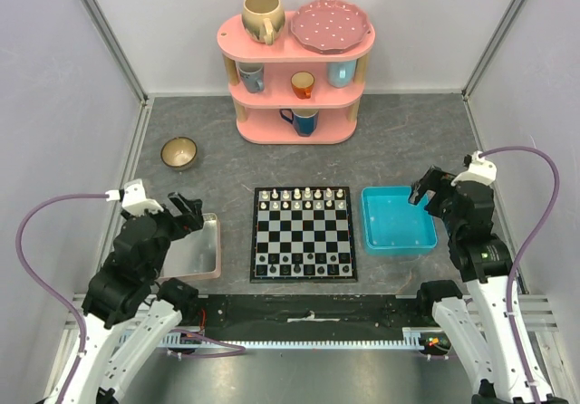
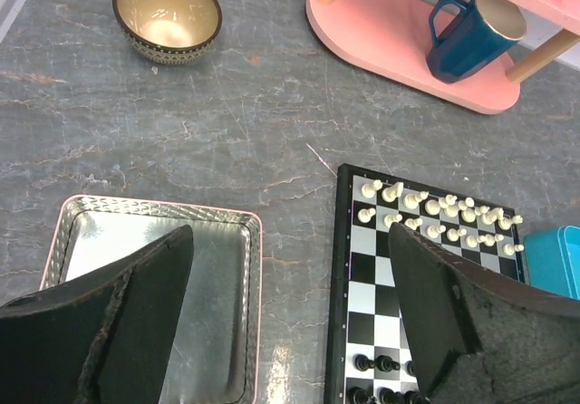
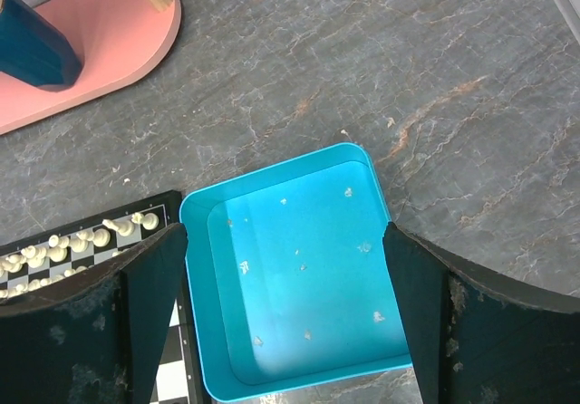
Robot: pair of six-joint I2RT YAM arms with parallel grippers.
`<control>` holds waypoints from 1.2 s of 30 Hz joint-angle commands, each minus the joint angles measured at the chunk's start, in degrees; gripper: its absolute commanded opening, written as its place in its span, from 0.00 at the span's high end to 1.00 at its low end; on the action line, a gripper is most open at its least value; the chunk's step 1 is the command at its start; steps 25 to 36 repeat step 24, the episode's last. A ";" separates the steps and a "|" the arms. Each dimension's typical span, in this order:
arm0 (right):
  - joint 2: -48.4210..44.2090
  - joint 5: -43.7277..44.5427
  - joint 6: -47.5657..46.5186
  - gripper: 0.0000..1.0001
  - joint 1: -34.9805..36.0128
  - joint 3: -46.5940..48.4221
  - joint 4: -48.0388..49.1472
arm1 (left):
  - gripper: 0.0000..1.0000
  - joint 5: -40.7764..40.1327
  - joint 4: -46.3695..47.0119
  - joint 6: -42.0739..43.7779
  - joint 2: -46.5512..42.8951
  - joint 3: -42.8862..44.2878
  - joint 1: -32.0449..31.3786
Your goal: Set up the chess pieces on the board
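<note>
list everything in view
board: 1, checked, centre
white chess pieces: two rows, board's far side
black chess pieces: two rows, board's near side
blue tray: 1, right of board
grey tray: 1, pink rim, left of board
bowl: 1, tan, far left
shelf: 1, pink, far centre
beige mug: 1, shelf top
plate: 1, pink, shelf top
cups: 3, blue, orange, pale blue, middle shelf
dark blue mug: 1, bottom shelf
left pincer: 1, black, open, above grey tray
right pincer: 1, black, open, above blue tray

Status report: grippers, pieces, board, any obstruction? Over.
Open, empty: left gripper by grey tray, right gripper by blue tray. On board: cream pieces far rows, black pieces near rows. No obstruction.
</note>
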 commanded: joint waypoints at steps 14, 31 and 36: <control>-6.14 2.48 1.98 0.02 -0.05 -2.25 0.50 | 0.01 -2.91 3.38 1.72 1.04 -0.26 0.38; -3.95 6.51 3.83 0.02 -0.14 -1.55 0.50 | 0.01 -0.36 3.64 2.52 1.03 0.00 0.29; -3.95 6.51 3.83 0.02 -0.14 -1.55 0.50 | 0.01 -0.36 3.64 2.52 1.03 0.00 0.29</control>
